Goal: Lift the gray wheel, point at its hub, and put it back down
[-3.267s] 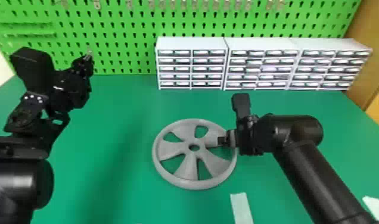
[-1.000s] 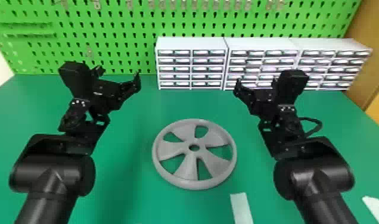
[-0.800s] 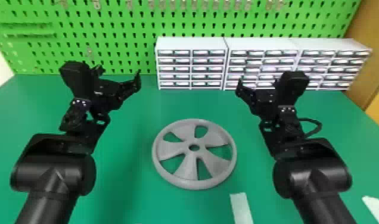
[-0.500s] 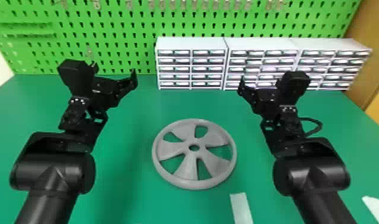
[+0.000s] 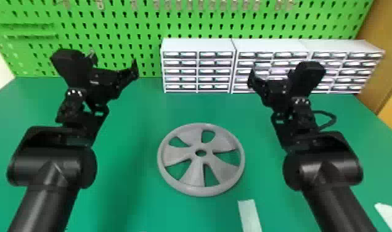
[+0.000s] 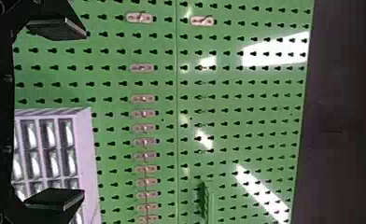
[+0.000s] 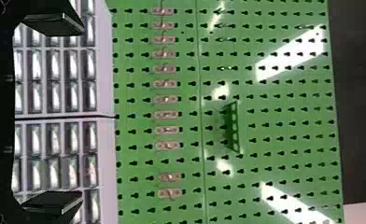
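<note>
Gray wheel (image 5: 193,174): lying flat on the green worktop (image 5: 136,191), there between the two arms
Left gripper (image 5: 114,61): raised on the left, jaws wide apart
Right gripper (image 5: 271,75): raised on the right, jaws apart too
White drawer units (image 5: 198,44): far side

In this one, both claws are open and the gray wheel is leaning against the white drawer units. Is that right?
Not quite. The head view shows the gray wheel lying flat on the green table, apart from the white drawer units. The rest holds: left claw and right claw are open.
</note>
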{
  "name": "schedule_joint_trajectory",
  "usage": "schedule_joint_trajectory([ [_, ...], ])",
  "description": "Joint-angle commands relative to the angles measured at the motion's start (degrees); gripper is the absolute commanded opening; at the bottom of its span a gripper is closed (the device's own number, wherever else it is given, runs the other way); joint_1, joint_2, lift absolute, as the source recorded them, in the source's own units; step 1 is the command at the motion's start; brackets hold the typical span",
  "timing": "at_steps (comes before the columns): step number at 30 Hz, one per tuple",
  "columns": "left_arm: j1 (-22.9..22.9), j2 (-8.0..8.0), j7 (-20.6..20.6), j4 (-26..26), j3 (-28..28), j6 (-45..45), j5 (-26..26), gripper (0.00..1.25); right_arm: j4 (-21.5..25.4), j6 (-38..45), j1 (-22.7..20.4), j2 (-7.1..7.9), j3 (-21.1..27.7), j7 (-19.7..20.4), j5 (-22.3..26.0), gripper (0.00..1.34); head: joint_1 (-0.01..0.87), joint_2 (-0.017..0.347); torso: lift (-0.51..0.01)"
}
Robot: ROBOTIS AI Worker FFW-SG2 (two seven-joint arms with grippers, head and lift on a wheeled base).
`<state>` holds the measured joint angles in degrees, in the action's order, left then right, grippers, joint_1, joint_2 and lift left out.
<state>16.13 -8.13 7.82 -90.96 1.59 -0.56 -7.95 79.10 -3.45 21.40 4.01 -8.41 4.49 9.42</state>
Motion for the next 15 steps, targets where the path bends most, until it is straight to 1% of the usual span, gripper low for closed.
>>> schedule_joint_trajectory([
  [1,2.59,-0.39,0.00,0.00,0.25,0.47,-0.58,1.15,-0.53,-1.03,2.68,0.38,-0.38,0.00,0.34,1.27,0.692,0.048,-0.088],
  [6,5.41,-0.30,-0.96,0.00,-0.10,0.91,-0.05,1.15,-1.23,-2.35,5.67,0.65,-0.73,0.00,0.34,1.27,0.692,0.048,-0.088],
  [15,11.12,-0.30,-1.40,-0.09,-0.10,2.50,0.83,1.15,-1.41,-4.10,10.86,1.17,-1.61,0.00,0.07,1.28,0.692,0.048,-0.088],
])
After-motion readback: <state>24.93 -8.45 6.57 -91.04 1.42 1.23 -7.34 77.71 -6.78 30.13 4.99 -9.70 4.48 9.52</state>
